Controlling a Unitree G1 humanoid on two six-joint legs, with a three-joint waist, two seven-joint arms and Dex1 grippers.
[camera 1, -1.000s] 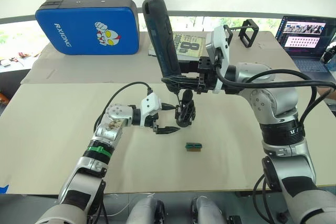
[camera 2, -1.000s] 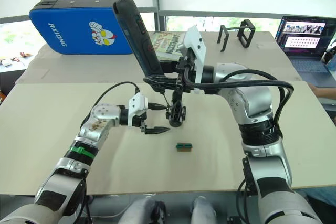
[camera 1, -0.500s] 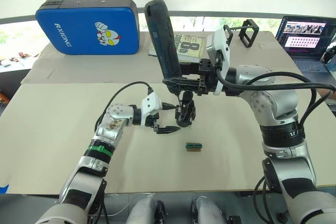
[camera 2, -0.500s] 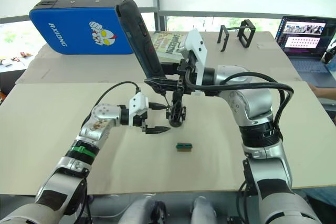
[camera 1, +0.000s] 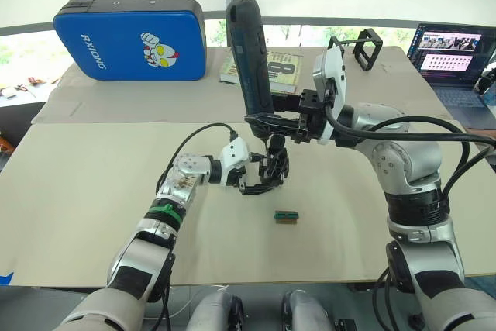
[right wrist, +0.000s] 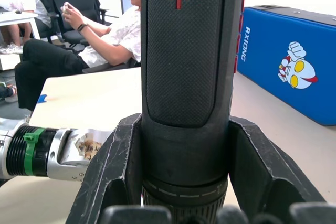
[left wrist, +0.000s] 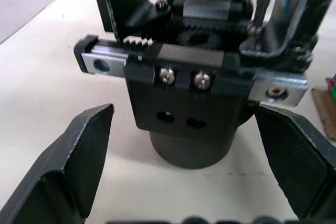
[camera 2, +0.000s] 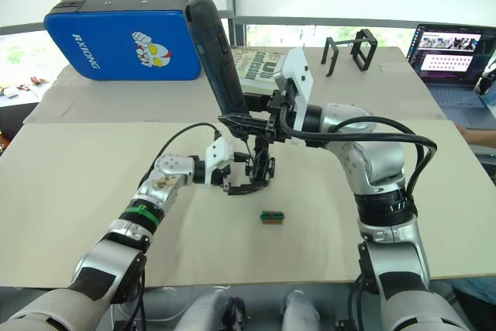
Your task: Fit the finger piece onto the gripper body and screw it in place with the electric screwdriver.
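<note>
Moved: our left gripper (left wrist: 184,145) slid in, fingers spread wide around the gripper body (left wrist: 191,103).
Right gripper (right wrist: 178,182): clamped on the electric screwdriver (camera 1: 249,56), bit just above.
Meaning: probably bracing for screwing.

Upright screwdriver (camera 1: 252,60) (over gripper body (camera 1: 274,167))

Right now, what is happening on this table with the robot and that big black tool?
The right claw is shut on the electric screwdriver, held nearly upright with its tip pointing down over the gripper body, which stands on the table. The left claw is open, its fingers on either side of the gripper body's round base. A small green block lies on the table just in front.
</note>
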